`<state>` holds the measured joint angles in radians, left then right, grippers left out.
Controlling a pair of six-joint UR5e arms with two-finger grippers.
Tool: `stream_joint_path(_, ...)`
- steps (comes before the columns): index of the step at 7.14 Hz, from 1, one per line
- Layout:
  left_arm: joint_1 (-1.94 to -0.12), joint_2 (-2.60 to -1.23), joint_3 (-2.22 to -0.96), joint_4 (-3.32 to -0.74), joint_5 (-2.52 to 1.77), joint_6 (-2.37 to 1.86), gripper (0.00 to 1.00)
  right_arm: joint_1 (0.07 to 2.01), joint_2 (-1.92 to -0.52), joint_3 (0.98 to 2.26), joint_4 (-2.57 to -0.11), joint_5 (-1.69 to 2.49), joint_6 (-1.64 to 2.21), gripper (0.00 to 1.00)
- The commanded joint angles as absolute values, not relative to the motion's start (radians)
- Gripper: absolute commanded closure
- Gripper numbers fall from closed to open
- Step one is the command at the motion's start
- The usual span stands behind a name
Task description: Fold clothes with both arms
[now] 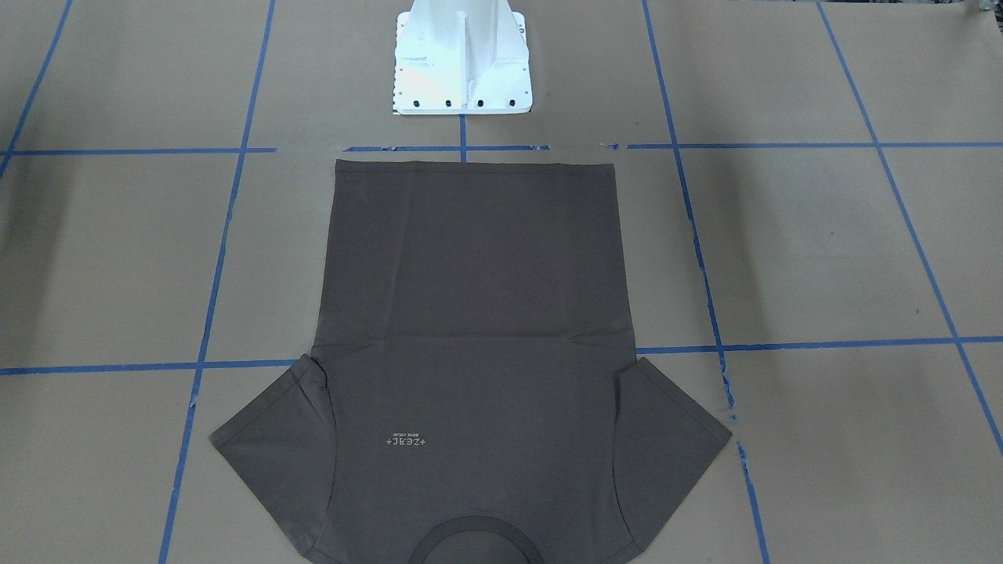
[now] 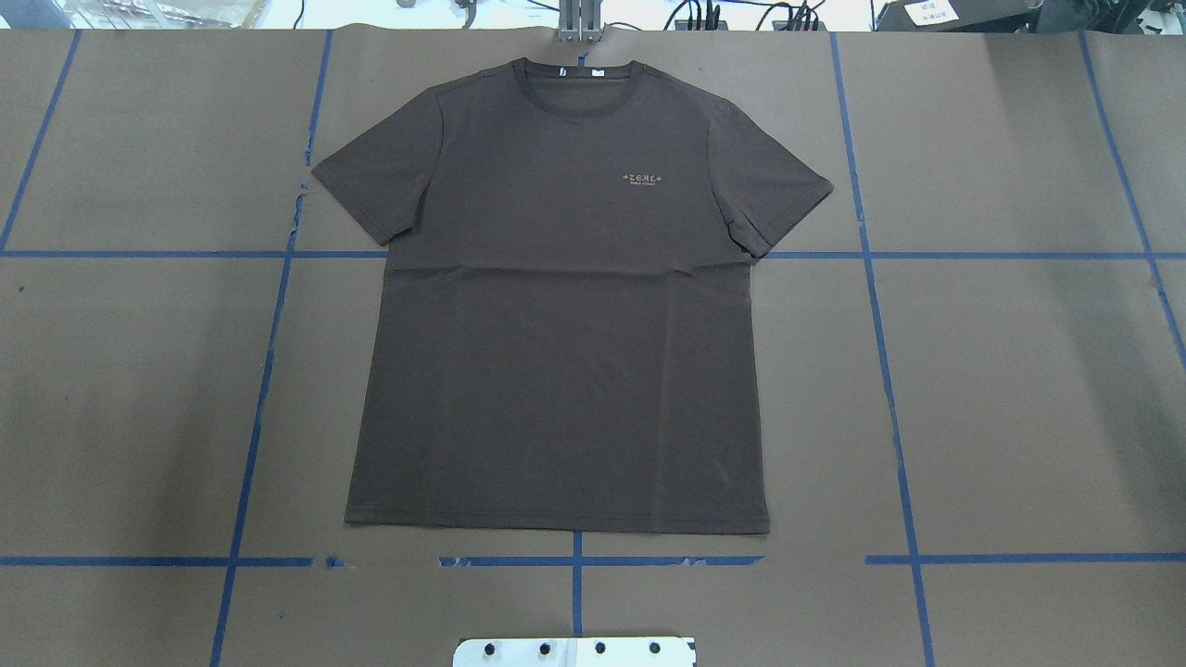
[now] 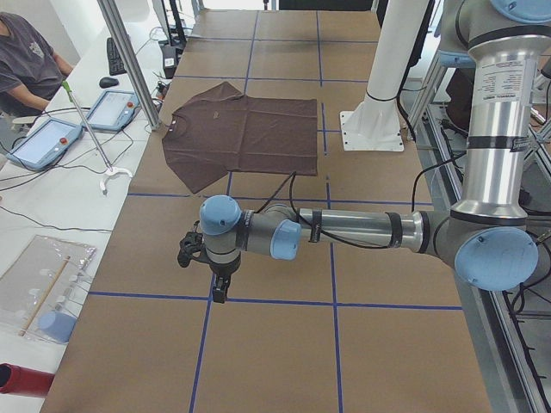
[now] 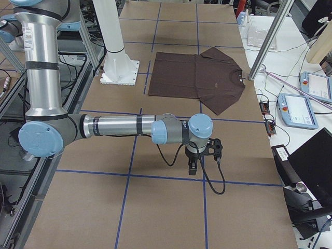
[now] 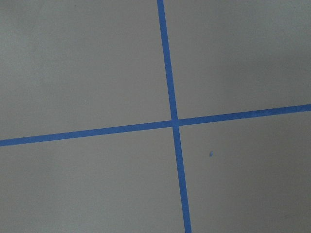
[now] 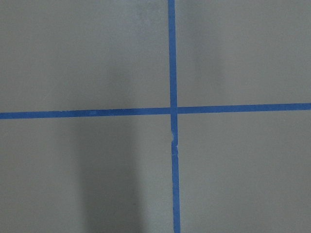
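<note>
Everywhere, blue tape lines [image 2: 883,371] cross the brown table [image 2: 1019,417]. One T-shirt [image 2: 556,324] lies flat in the middle, its length running outward from the robot, collar at the far end. Two grippers hang well off to its sides, the left gripper [image 3: 219,288] and the right gripper [image 4: 192,166]. I cannot tell if they are open or closed.

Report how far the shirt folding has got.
Done: nothing; the T-shirt lies flat and unfolded, sleeves spread. In hand: nothing; the left gripper and right gripper hang over the table towards its ends, apart from the shirt. Left: every fold.
</note>
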<state>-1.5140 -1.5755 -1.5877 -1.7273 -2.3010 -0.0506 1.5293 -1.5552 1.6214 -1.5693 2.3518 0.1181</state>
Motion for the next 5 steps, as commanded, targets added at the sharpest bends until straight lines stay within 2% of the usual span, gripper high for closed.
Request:
stream_joint_path(1,-1.514,-1.575,-1.588,-1.727,-2.301,-0.051,0.00,1.537,-1.552,1.624,-1.572,2.356,0.118,0.00)
stream_joint_path(3,-1.514,-1.604,-1.589,-1.729,-2.304,-0.057,0.00,1.531,-1.526,1.626,-1.563,2.368,0.136,0.00)
stream_joint_path(5,-1.502,-1.736,-1.580,-1.733,-2.321,-0.052,0.00,1.475,-1.438,1.588,-1.523,2.365,0.191,0.00)
